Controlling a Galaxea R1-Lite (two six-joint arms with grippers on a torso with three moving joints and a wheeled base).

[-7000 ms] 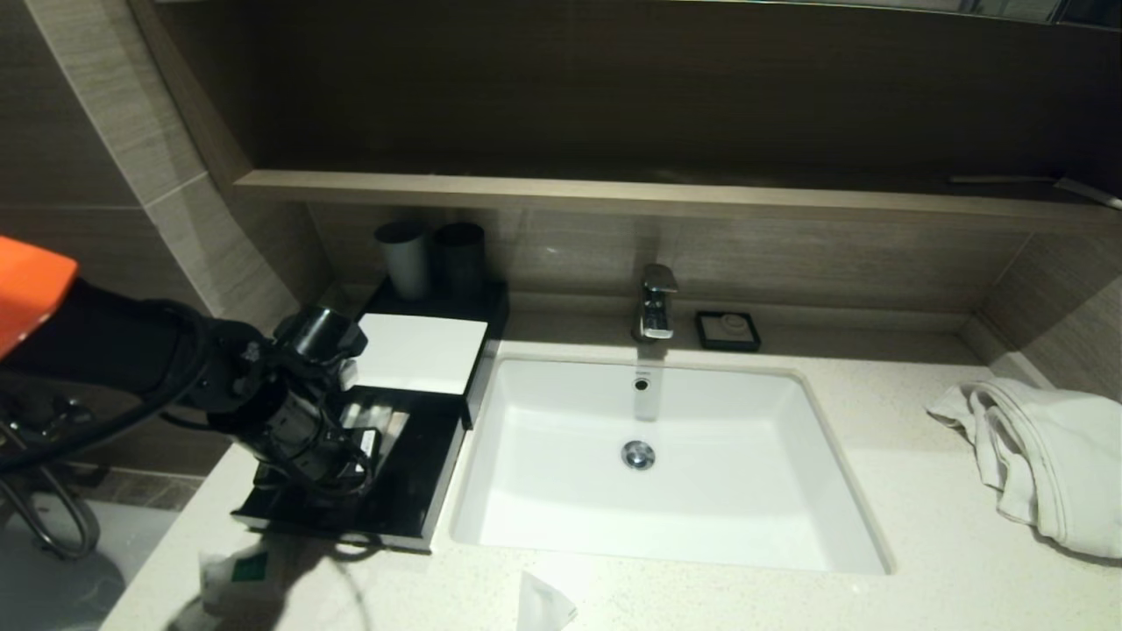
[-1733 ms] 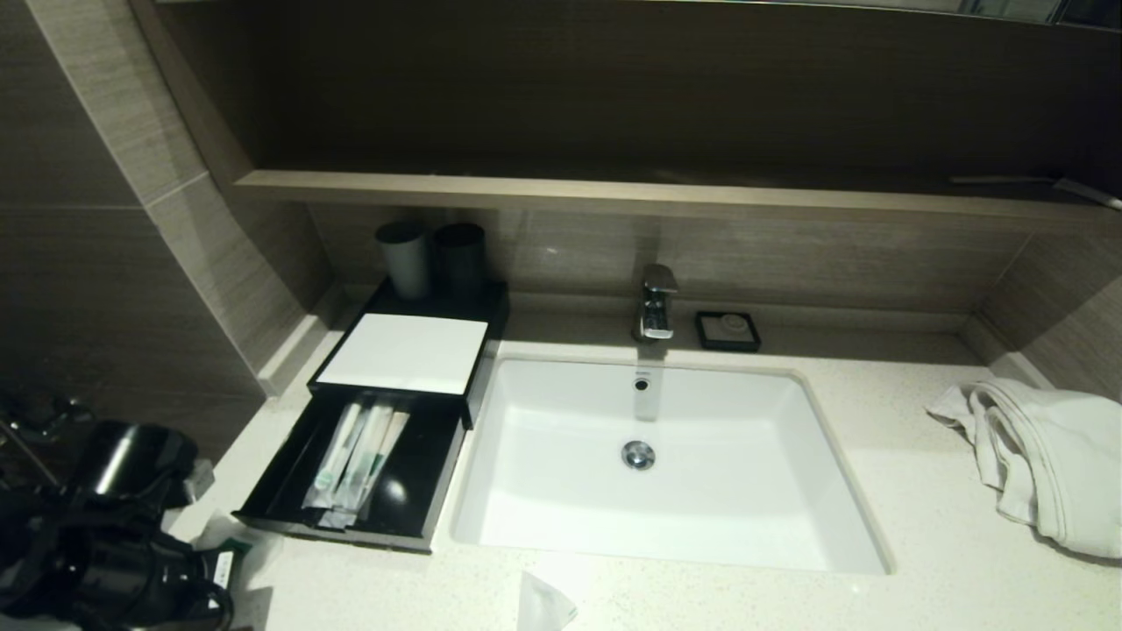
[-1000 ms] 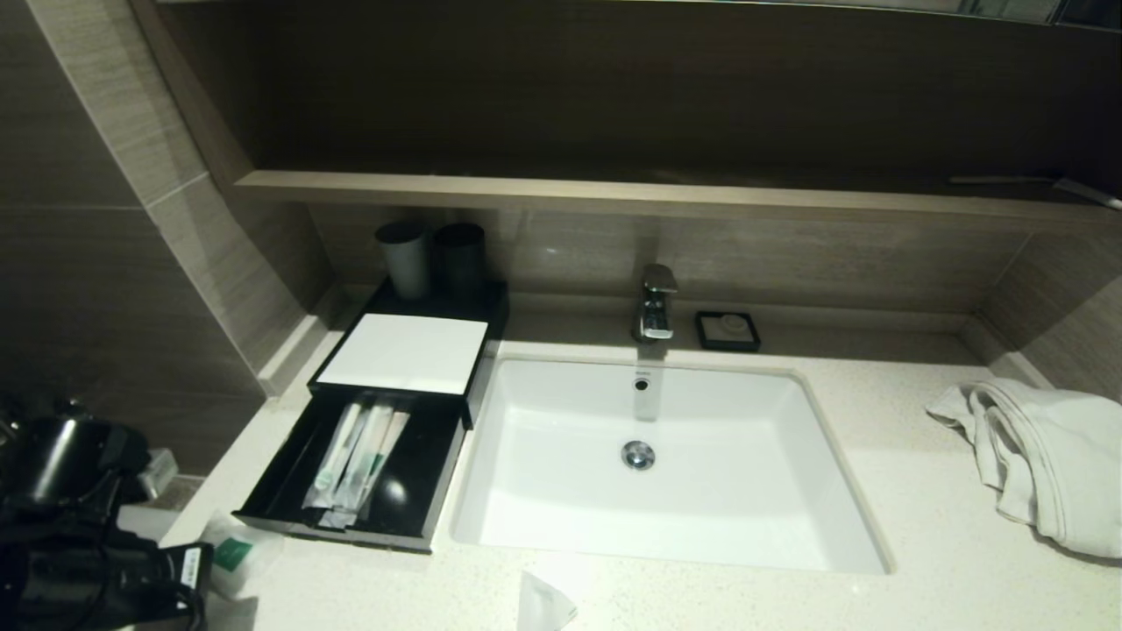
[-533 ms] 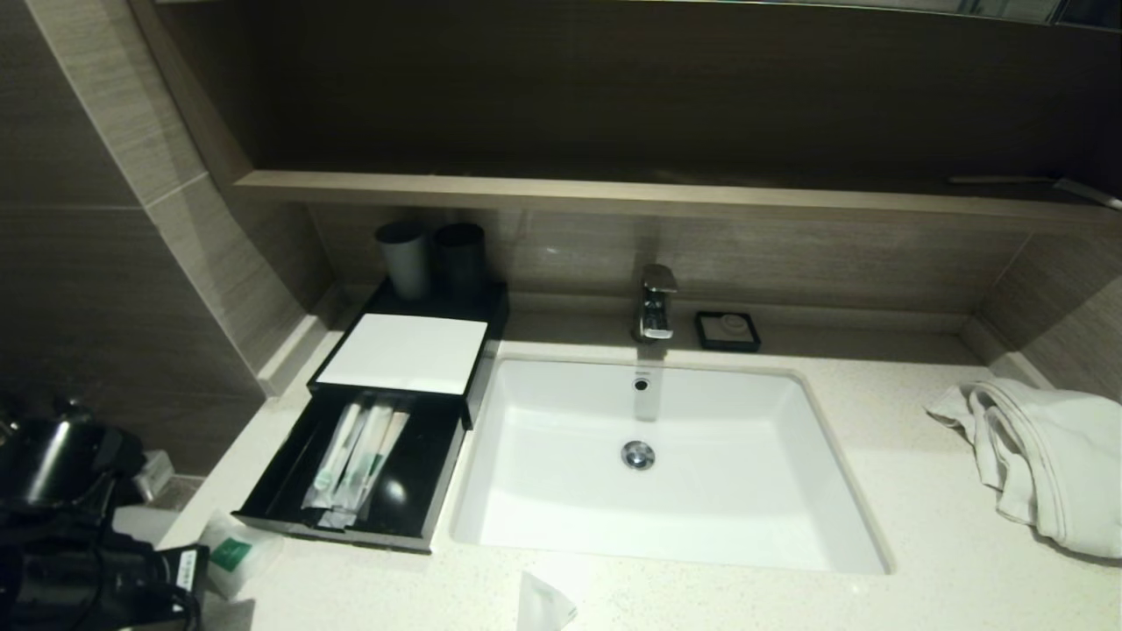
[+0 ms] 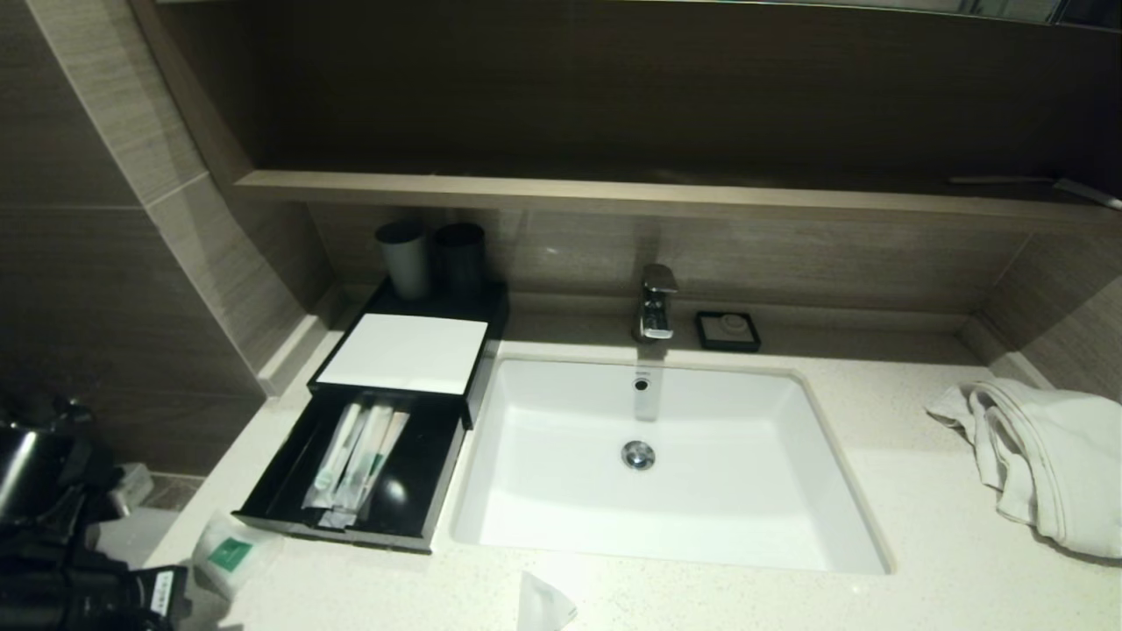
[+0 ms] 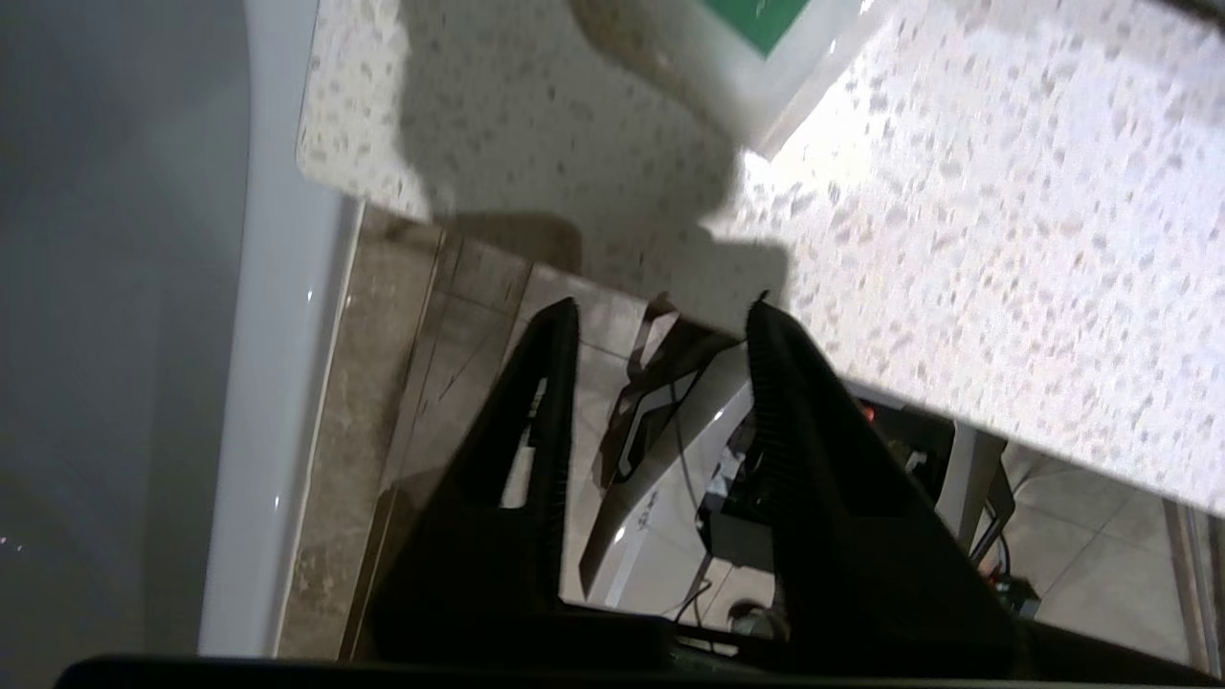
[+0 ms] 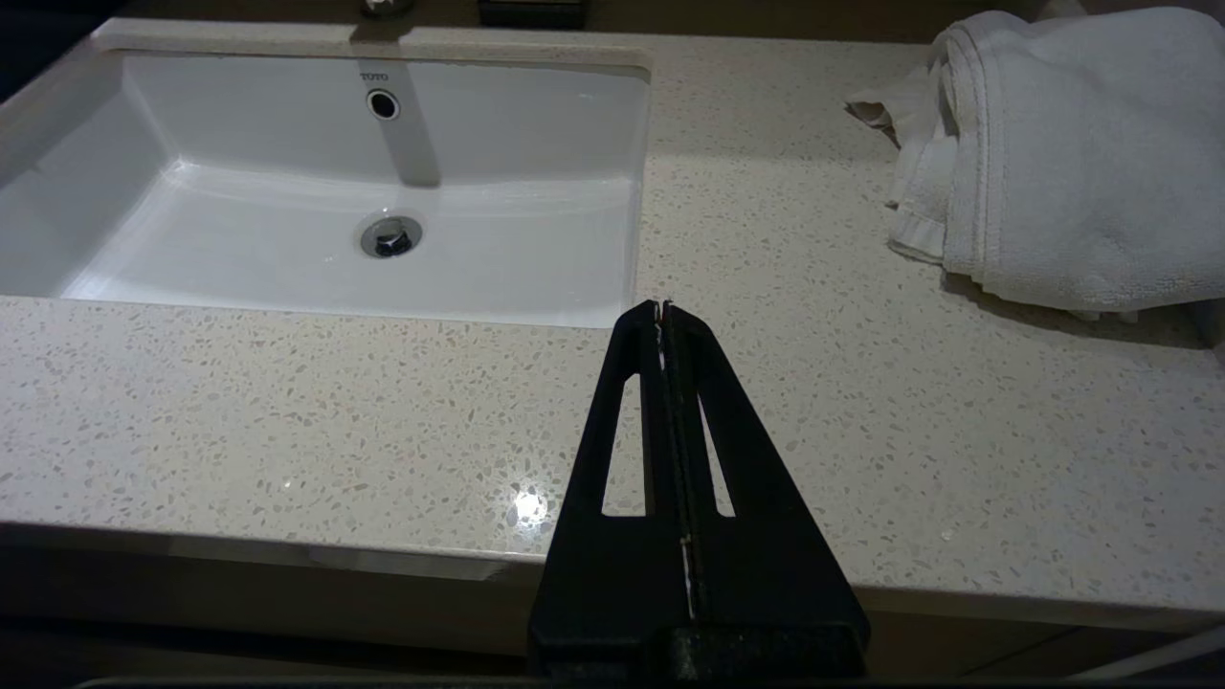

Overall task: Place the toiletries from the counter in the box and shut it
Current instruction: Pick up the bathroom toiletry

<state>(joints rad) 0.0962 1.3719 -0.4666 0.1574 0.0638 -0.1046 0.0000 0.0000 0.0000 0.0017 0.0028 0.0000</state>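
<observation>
The black box [image 5: 405,352] with a white top stands left of the sink; its front drawer [image 5: 412,491] is pulled out and holds long thin packets [image 5: 355,456]. A short pouch with a green square [image 5: 230,554] lies on the counter [image 5: 920,526] at its front left corner, and shows in the left wrist view [image 6: 737,57]. Another white packet [image 5: 543,605] lies at the counter's front edge. My left arm [image 5: 61,561] hangs low, left of that corner. Its gripper [image 6: 660,311] is open and empty, tips just off the counter edge, short of the pouch. My right gripper [image 7: 662,308] is shut and empty above the counter's front edge.
A white sunken sink [image 5: 701,491] fills the counter's middle, with a tap [image 5: 656,302] and a small black soap dish [image 5: 727,330] behind. Two dark cups [image 5: 434,254] stand behind the box. A white towel [image 5: 1043,464] lies at the right. A wooden shelf [image 5: 614,194] runs above.
My left arm has left the open drawer and moved up and left, off the counter's front left corner. The packets lie in the drawer. The green-marked pouch shows more fully now.
</observation>
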